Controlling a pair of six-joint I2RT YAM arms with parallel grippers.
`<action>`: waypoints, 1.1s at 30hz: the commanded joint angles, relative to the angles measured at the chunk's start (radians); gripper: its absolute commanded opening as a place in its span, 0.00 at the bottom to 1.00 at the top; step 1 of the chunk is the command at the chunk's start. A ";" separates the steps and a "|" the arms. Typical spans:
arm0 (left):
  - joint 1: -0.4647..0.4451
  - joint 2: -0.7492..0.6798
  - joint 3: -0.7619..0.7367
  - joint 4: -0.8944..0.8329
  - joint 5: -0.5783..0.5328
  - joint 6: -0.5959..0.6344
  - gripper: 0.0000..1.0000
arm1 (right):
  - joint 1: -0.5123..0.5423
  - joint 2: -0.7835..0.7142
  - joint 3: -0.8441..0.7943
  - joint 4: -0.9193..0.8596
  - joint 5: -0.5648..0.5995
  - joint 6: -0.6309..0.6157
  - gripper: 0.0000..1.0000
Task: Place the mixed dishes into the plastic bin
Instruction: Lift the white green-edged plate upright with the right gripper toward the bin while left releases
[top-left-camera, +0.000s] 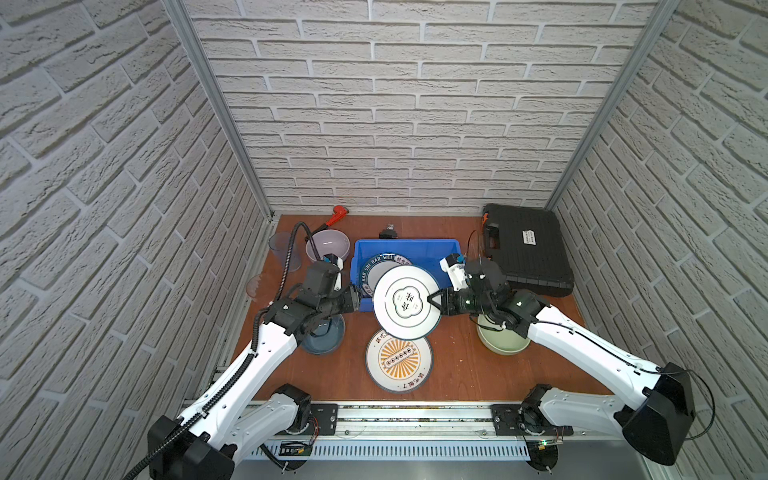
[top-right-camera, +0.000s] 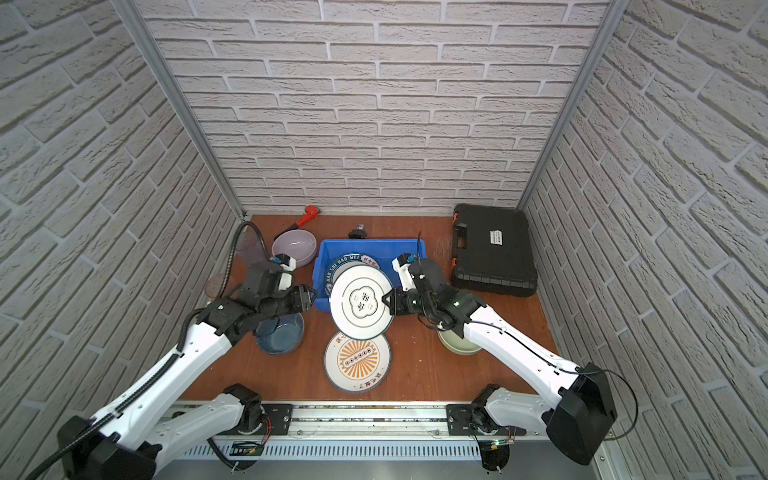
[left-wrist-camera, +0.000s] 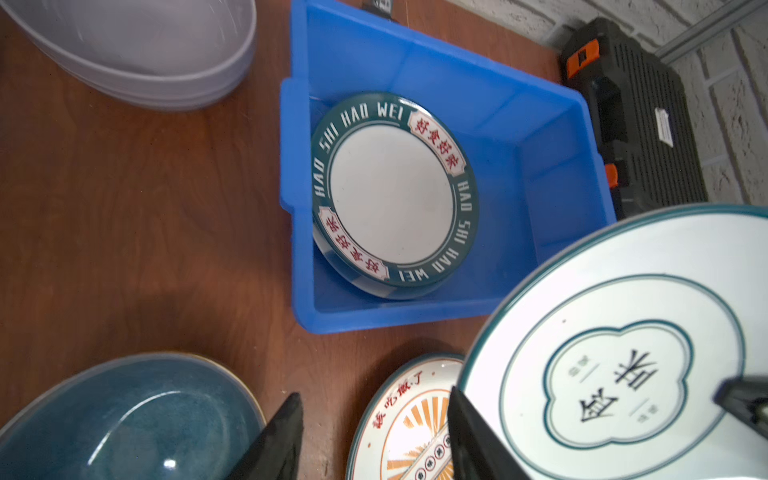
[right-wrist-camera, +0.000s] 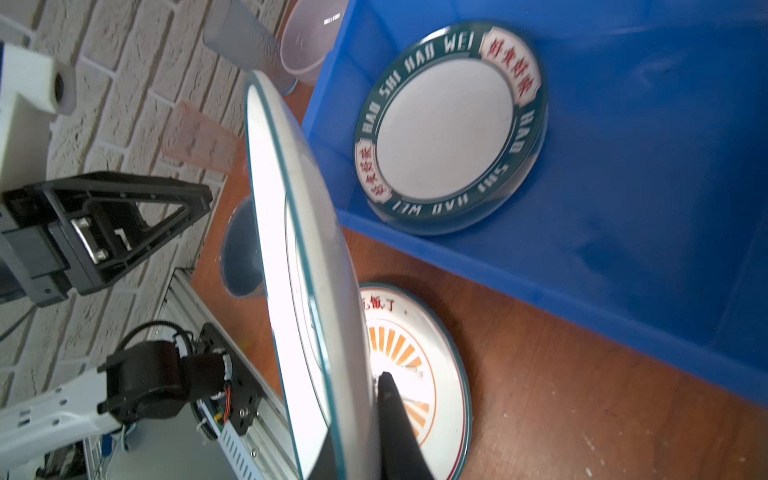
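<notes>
Right gripper (top-left-camera: 432, 300) is clamped on the right edge of the white teal-ringed plate (top-left-camera: 406, 301), holding it tilted over the near rim of the blue plastic bin (top-left-camera: 415, 247). Left gripper (top-left-camera: 356, 298) waits just left of that plate with its jaws apart, clear of its edge. The lettered plate (left-wrist-camera: 392, 195) occupies the bin's left half, and the right half lies bare. The orange-sunburst plate (top-left-camera: 399, 359) lies on the table nearer.
</notes>
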 joint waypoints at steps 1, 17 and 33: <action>0.074 0.068 0.052 -0.007 0.064 0.095 0.54 | -0.037 0.064 0.101 0.058 -0.005 -0.037 0.06; 0.179 0.316 0.081 0.208 0.123 0.119 0.50 | -0.080 0.521 0.412 0.300 0.014 0.002 0.06; 0.179 0.404 0.062 0.256 0.143 0.100 0.41 | -0.080 0.656 0.392 0.376 0.001 0.066 0.06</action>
